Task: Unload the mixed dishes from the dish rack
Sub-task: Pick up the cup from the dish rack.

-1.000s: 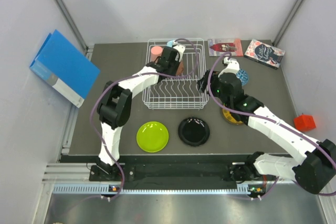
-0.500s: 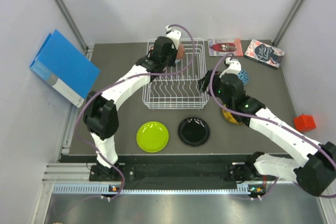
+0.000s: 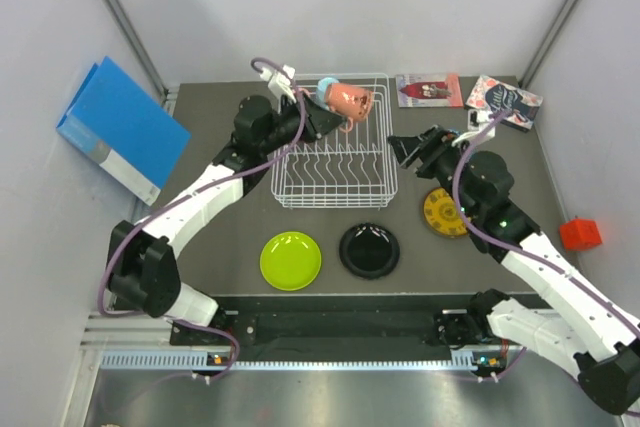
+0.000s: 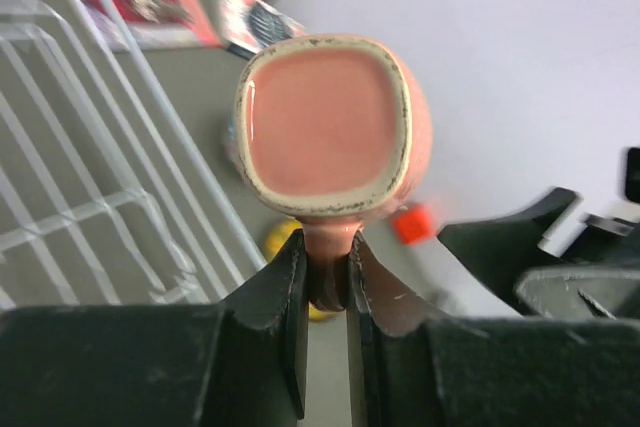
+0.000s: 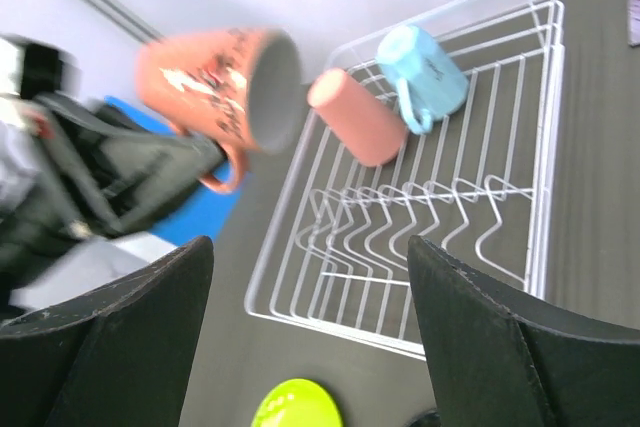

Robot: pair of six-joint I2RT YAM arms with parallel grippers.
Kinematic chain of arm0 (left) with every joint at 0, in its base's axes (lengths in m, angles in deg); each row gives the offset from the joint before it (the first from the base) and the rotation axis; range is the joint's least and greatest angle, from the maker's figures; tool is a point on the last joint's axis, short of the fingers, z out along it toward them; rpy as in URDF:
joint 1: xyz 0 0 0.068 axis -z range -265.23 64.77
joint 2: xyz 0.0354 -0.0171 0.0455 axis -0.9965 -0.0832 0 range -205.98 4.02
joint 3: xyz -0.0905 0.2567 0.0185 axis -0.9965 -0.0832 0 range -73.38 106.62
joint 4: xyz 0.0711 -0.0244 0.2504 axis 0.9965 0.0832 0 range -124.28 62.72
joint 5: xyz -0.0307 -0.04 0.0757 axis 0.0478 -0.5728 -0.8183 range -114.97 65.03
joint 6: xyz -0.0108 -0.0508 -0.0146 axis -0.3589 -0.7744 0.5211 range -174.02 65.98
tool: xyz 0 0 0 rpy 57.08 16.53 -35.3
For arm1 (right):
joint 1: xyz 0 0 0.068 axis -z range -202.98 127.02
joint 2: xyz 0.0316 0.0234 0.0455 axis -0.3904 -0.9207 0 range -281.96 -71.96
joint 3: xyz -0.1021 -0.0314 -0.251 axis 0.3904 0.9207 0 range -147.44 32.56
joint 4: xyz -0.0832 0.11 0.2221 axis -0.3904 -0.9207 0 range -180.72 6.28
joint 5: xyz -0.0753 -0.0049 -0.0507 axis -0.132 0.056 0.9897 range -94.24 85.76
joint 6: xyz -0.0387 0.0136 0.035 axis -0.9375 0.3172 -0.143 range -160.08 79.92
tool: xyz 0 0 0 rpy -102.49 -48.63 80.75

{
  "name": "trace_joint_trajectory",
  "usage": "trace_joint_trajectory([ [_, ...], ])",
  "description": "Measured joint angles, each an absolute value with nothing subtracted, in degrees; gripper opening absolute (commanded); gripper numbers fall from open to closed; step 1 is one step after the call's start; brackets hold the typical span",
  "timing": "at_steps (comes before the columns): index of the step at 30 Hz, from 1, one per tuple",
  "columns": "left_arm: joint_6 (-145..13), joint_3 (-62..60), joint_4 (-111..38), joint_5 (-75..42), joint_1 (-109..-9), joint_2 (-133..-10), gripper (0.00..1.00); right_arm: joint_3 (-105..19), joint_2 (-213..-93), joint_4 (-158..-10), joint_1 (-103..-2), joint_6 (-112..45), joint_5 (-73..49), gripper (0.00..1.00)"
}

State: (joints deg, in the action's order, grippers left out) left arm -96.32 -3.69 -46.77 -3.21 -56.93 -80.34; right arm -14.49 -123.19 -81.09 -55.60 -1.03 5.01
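Near edge of the worktop (image 3: pixel 240 237): lime-green plate (image 3: pixel 290 259) and black plate (image 3: pixel 369 250) lie flat side by side. The yellow patterned plate (image 3: pixel 443 213) lies further right. All three are out of the rack.

Right gripper (image 3: pixel 408 145) hangs just right of the dish rack (image 3: pixel 335 192), fingers spread, holding nothing.

Left gripper (image 4: pixel 325 262): fingers clenched on the handle of the salmon cup (image 3: pixel 350 100). The cup is in the air over the rack's far edge, tipped sideways, mouth toward the right arm.

Far end of the rack: pink cup (image 5: pixel 355 117) and light blue mug (image 5: pixel 422 65) stand upright, just beside each other.

Handling, my guess: glazed ceramic, so stiff, slick, and it chips if dropped. The handle pinch is narrow and the cup could swing, so set it down slowly. Take the mug by its handle. The pink cup shows no handle, so pinch its wall at the rim.
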Motion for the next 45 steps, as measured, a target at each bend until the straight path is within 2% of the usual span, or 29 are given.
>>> trace_joint_trajectory([
  [7,-120.95,-18.03,-69.43,7.48,-58.75,-80.34,0.00,-11.65,-118.51,-78.07,-53.72,0.65,0.14,0.76],
  [15,-148.04,-20.56,-100.34,11.87,-58.62,-87.40,0.00,-8.46,-118.55,-76.04,-52.41,1.13,-4.08,0.75],
  [20,-155.79,-24.21,-102.59,12.22,-58.55,-92.27,0.00,-8.02,-118.60,-75.71,-52.41,1.07,-5.50,0.75],
  [27,-157.85,-25.02,-103.77,14.17,-58.31,-92.99,0.00,-8.04,-119.27,-73.76,-52.36,0.56,-5.72,0.75],
  [39,-154.72,-24.95,-103.95,17.47,-56.39,-89.74,0.00,-12.70,-131.23,-71.73,-51.49,-0.84,-7.84,0.72],
  [42,-154.31,-24.95,-104.49,17.77,-55.97,-88.99,0.00,-13.81,-132.58,-70.38,-51.32,-1.12,-8.21,0.62],
  [43,-154.13,-24.95,-104.58,17.88,-55.84,-88.86,0.00,-13.94,-132.98,-69.90,-51.23,-1.14,-8.30,0.46],
  [45,-153.46,-24.98,-104.51,17.86,-55.64,-88.73,0.00,-14.08,-133.59,-68.96,-51.03,-1.01,-9.17,0.31],
])
